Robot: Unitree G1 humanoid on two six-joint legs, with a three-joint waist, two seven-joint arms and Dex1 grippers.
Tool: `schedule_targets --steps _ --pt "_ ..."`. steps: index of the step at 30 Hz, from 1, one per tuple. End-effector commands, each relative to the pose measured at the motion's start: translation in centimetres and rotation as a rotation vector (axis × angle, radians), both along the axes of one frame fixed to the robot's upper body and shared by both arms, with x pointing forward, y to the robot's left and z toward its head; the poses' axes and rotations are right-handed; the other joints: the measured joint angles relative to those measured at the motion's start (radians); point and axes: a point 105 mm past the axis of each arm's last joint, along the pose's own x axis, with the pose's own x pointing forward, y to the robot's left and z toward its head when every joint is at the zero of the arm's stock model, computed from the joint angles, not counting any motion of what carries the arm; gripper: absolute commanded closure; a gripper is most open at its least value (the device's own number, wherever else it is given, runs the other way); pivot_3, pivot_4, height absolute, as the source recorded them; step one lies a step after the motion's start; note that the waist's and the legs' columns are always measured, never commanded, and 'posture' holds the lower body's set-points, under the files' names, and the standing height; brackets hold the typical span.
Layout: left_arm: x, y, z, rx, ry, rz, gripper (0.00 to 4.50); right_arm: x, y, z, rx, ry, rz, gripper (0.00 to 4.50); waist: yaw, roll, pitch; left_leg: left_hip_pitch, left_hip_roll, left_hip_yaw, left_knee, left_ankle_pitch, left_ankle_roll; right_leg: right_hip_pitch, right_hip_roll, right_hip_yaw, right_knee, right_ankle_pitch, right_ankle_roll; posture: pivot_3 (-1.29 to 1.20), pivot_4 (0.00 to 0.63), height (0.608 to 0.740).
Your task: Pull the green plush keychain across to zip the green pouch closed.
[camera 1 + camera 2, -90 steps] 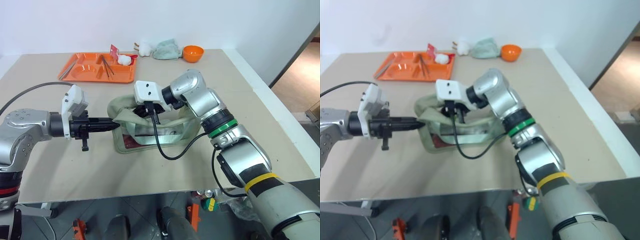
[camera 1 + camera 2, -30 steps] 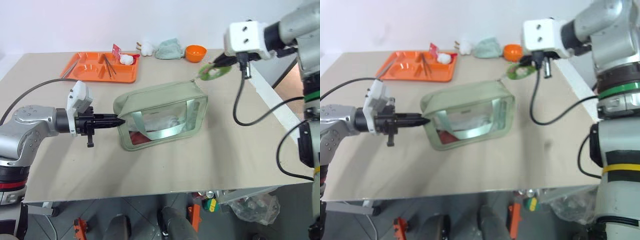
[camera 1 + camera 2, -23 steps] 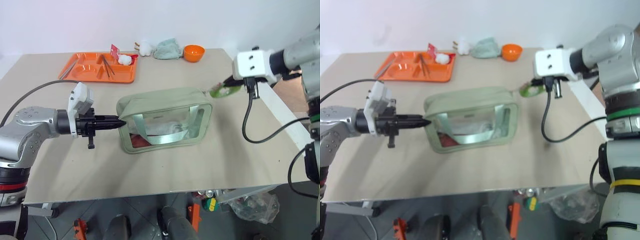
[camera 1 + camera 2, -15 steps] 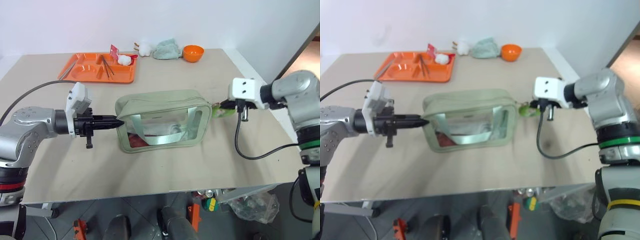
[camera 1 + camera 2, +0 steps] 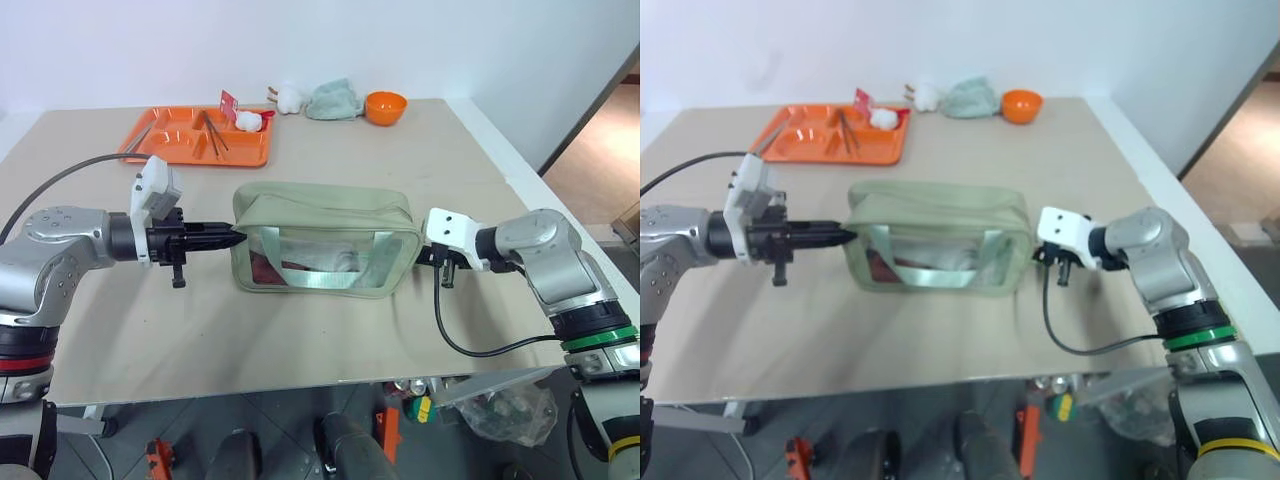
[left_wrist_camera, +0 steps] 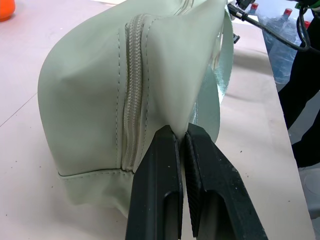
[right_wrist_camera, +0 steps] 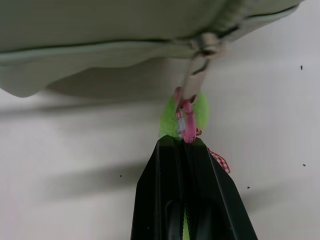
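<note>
The green pouch [image 5: 320, 225] lies on the table, stretched between my two grippers, its clear window facing me. My left gripper [image 5: 236, 237] is shut on a fold of fabric at the pouch's left end [image 6: 90, 95]; the zip beside it looks closed. At the pouch's right end, my right gripper [image 7: 183, 142] is shut on the green plush keychain [image 7: 201, 104], gripping it at the pink clasp [image 7: 186, 120] that hangs from the zipper pull. In the eye views the right gripper [image 5: 1043, 253] sits low beside the pouch, under its white wrist camera.
An orange tray [image 5: 170, 140] with utensils stands at the back left. To the right of it are a white plush [image 5: 290, 96], a pale mint cloth lump [image 5: 333, 98] and an orange bowl [image 5: 386, 105]. The table's right edge [image 5: 560, 225] runs close to my right arm.
My right gripper has pulled the keychain from the pouch's middle to its right end, then sunk from high up to table level. The pouch has smoothed out. My left gripper stayed put.
</note>
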Motion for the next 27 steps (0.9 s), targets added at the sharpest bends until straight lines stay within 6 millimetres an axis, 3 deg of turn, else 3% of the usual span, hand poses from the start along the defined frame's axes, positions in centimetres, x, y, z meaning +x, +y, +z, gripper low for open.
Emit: schedule_targets --steps 1,3,6,11,14,17,18,21,24,25,27 --pt "-0.1 0.1 1.6 -0.02 -0.066 -0.005 4.5 -0.7 0.4 -2.6 -0.054 0.046 0.02 4.49 -0.001 -0.001 0.0 0.002 0.0 0.0 0.0 0.0 0.0 0.001 0.0 0.0 0.0 0.0 0.0 0.0 0.15 0.74" --pt "-0.1 0.1 1.6 -0.019 -0.067 -0.005 4.5 -0.6 0.3 -2.5 -0.057 0.038 0.016 4.49 -0.002 -0.001 0.0 0.004 0.0 0.0 0.0 0.0 0.0 0.003 0.001 0.001 0.0 0.0 0.0 0.0 0.15 0.74" --pt "-0.1 0.2 1.6 -0.018 -0.069 -0.001 4.5 0.1 0.4 -0.7 0.003 0.007 -0.007 4.49 -0.003 -0.001 0.0 0.009 0.0 0.0 0.0 0.0 0.0 0.008 0.001 0.001 0.0 0.0 0.0 0.0 0.15 0.74" --pt "-0.1 0.4 1.5 -0.017 -0.066 0.012 4.5 0.2 0.5 4.2 0.201 -0.013 -0.011 4.49 -0.003 0.0 0.0 0.009 0.0 0.001 0.0 0.0 0.0 0.008 0.001 0.002 0.0 0.001 0.0 0.0 0.15 0.74" --pt "0.3 0.7 1.1 -0.017 -0.051 0.05 4.5 -0.5 -0.2 6.8 0.295 -0.011 0.007 3.66 -0.001 0.0 0.0 0.008 0.0 0.001 -0.001 0.0 0.0 0.007 0.001 0.003 0.0 0.001 0.0 0.0 0.15 0.74" --pt "0.8 1.4 0.7 -0.039 -0.043 0.104 4.5 -1.7 -1.5 7.7 0.335 0.008 -0.002 2.87 0.003 0.0 0.0 0.008 0.0 0.001 -0.003 0.0 0.0 0.007 0.0 0.002 -0.001 -0.001 0.0 0.0 0.15 0.74" --pt "0.9 1.6 0.8 -0.053 -0.04 0.12 4.15 -2.0 -1.9 7.9 0.35 0.013 -0.011 2.32 0.004 0.0 0.0 0.008 0.0 0.001 -0.004 0.0 0.0 0.007 -0.001 0.002 -0.002 -0.002 0.0 0.0 0.15 0.74" --pt "0.9 2.2 1.2 -0.115 -0.008 0.149 3.05 -3.1 -2.9 8.4 0.403 0.046 -0.04 1.21 0.004 0.0 0.0 0.007 0.0 0.001 -0.005 -0.001 0.0 0.007 -0.001 0.001 -0.002 -0.003 0.0 0.0 0.15 0.74" --pt "0.6 2.9 1.9 -0.165 -0.001 0.173 2.19 -4.1 -4.1 8.7 0.44 0.064 -0.081 0.32 0.004 0.0 0.0 0.007 0.0 0.001 -0.006 -0.001 0.0 0.006 0.0 0.002 -0.002 -0.003 0.0 0.0 0.15 0.74" --pt "0.3 3.2 2.6 -0.194 0.002 0.178 1.7 -4.2 -4.7 9.0 0.46 0.052 -0.109 0.0 0.003 0.0 0.0 0.007 -0.001 0.001 -0.006 -0.001 0.0 0.006 -0.001 0.002 -0.002 -0.003 0.0 0.0 0.15 0.74" --pt "-0.5 3.7 3.7 -0.238 0.013 0.174 1.05 -4.4 -5.5 9.3 0.489 0.034 -0.149 0.0 0.001 0.0 0.0 0.008 0.0 0.001 -0.006 -0.001 0.0 0.006 -0.001 0.002 -0.002 -0.003 0.0 0.0 0.15 0.74"
